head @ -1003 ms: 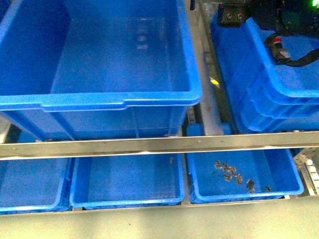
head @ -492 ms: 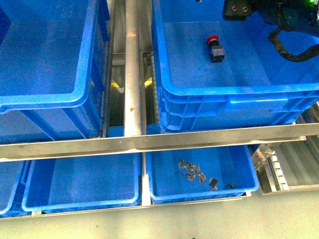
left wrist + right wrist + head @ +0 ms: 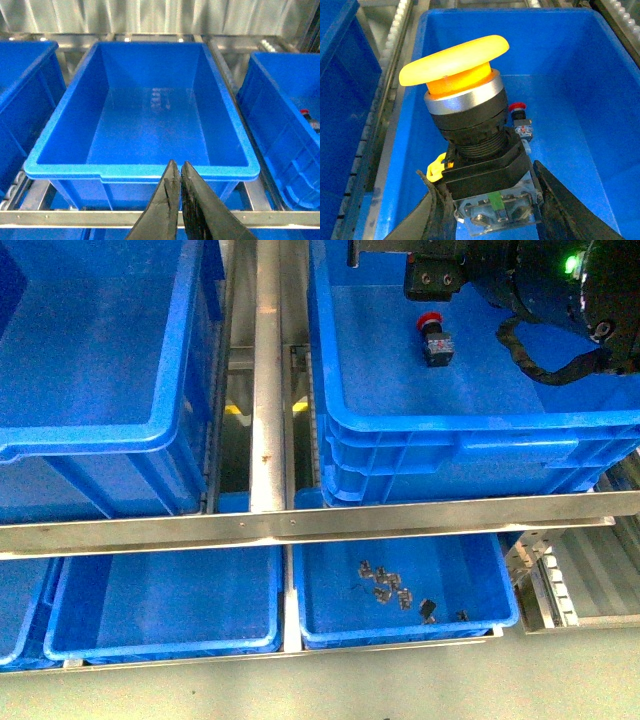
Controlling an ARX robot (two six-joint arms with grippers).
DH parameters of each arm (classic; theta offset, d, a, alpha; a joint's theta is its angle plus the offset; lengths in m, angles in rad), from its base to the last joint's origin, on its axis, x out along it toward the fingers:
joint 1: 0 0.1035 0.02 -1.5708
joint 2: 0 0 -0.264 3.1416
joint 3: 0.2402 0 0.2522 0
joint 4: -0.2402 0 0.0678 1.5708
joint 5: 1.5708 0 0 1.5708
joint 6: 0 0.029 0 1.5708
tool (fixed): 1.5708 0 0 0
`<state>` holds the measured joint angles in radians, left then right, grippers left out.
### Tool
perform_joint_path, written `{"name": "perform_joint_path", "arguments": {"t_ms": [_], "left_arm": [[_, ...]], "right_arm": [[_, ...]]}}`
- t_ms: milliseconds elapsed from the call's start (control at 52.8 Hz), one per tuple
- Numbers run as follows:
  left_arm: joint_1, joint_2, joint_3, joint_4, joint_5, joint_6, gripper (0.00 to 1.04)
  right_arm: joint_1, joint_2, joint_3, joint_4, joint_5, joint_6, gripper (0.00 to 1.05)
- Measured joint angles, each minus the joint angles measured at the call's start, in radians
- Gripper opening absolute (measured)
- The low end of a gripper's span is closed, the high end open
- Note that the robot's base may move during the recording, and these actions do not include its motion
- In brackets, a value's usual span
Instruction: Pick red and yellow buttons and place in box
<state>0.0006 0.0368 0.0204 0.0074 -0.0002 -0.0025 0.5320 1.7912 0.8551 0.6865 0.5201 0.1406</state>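
My right gripper is shut on the boxy body of a yellow button, with its cap upright. It holds the button above the inside of a large deep blue box. A red button lies on the box floor below. In the front view the red button lies in the box at the upper right. My right arm reaches over the box there, and its fingertips do not show. My left gripper is shut and empty, in front of a second, empty large crate.
The empty large crate sits at the upper left. A metal rail runs between the two crates, and a cross bar runs in front of them. Below are shallow blue trays; one tray holds several small metal parts.
The front view swung right a second ago, bringing the box with the red button into view. Since then my right arm has moved left over the box. The red button has not moved.
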Motion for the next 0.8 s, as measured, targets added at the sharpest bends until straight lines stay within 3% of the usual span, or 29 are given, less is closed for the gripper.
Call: {"name": "perform_joint_path", "arguments": {"t_ms": [322,549,795], "left_arm": [[0.000,-0.022,0.000,-0.008,0.000,-0.002,0.05],[0.000,-0.022,0.000,-0.008,0.000,-0.001,0.49],[0.000,-0.022,0.000,-0.008,0.000,-0.001,0.87]], "right_arm": [[-0.002,0.015,0.005,0.000,0.003,0.032,0.33],[-0.094,0.100,0.083,-0.043,-0.109,0.048,0.33],[-0.187,0.283,0.327,-0.151,-0.211,-0.034,0.33]]}}
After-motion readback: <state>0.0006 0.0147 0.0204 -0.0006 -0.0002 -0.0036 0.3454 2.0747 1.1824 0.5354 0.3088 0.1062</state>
